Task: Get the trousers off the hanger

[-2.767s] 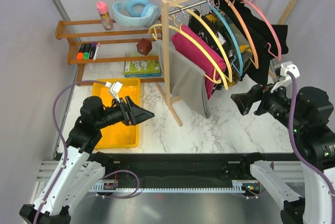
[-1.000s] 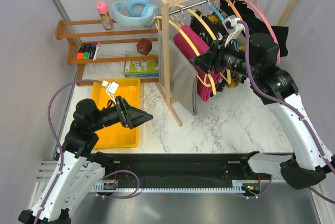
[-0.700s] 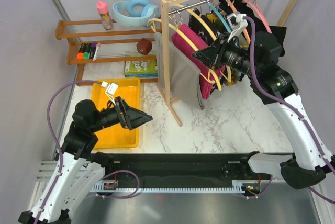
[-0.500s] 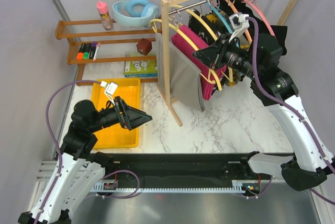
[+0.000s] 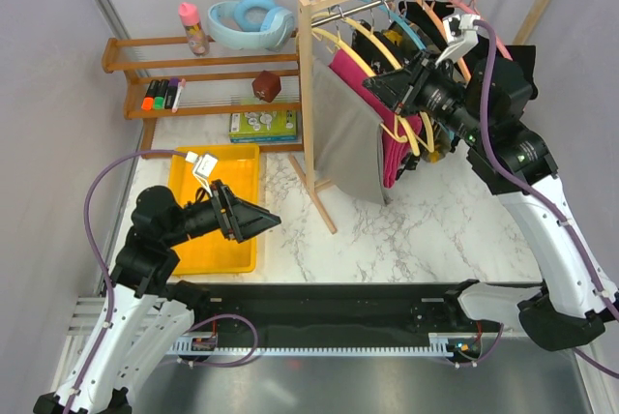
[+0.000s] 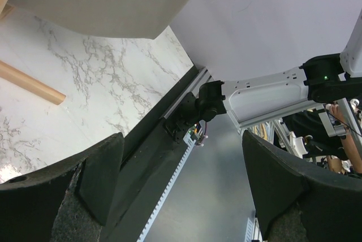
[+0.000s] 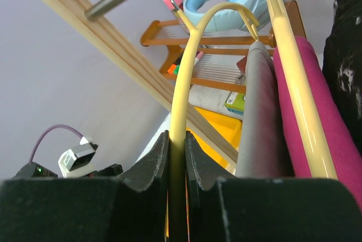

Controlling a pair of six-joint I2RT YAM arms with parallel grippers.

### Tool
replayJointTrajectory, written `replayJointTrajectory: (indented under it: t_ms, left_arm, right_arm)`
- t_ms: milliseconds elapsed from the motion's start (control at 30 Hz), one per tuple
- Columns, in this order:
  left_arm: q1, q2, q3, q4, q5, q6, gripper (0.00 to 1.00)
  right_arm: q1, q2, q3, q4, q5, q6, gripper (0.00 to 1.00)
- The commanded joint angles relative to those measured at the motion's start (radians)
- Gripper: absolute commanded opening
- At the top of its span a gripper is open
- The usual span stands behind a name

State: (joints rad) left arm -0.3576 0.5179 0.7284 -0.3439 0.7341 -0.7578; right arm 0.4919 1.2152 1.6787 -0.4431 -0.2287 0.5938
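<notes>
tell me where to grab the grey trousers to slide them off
Likely the dangling lower edge of the grey cloth trousers, from the left with the open left claw: they drape over the curved yellow plastic hanger the right claw clamps, leaving that edge free.

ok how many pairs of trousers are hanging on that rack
5 on the rack, left to right: grey, magenta, black speckled, camouflage, plain black at the far end. They overlap, so more may be hidden.
</notes>
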Motion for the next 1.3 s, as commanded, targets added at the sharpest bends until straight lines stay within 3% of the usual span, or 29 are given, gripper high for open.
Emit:
replayJointTrajectory:
  t_ms: [0,367,500,633,800,900,1133,1267]
  left_arm:
    - [-0.004,-0.005,0.039,0.003,0.008,0.037,0.91]
    - [-0.004,-0.002,0.071,-0.006,0.039,0.031,0.91]
    - [-0.004,0.014,0.101,-0.006,0.065,0.032,0.91]
    - [-0.004,0.103,0.189,-0.021,0.180,0.081,0.89]
    - [-0.063,0.194,0.285,-0.050,0.105,0.130,0.86]
    - [-0.165,0.235,0.330,-0.049,-0.023,0.147,0.84]
    - [-0.729,0.347,0.450,0.003,-0.639,0.276,0.79]
    - [-0.912,0.448,0.459,0.075,-0.843,0.321,0.74]
  right_arm:
    - [0.000,0.032,0.117,0.089,0.040,0.029,0.00]
    - [0.000,0.095,0.188,0.069,0.061,0.029,0.00]
    - [0.000,0.058,0.132,0.060,0.086,0.015,0.00]
    - [0.001,-0.011,0.052,0.040,0.069,-0.005,0.00]
    - [0.000,-0.074,-0.052,-0.011,0.081,-0.040,0.00]
    - [0.000,-0.117,-0.106,-0.013,0.068,-0.032,0.00]
    - [0.002,-0.273,-0.211,-0.028,0.084,0.040,0.00]
    - [0.000,-0.351,-0.273,-0.034,0.109,0.069,0.00]
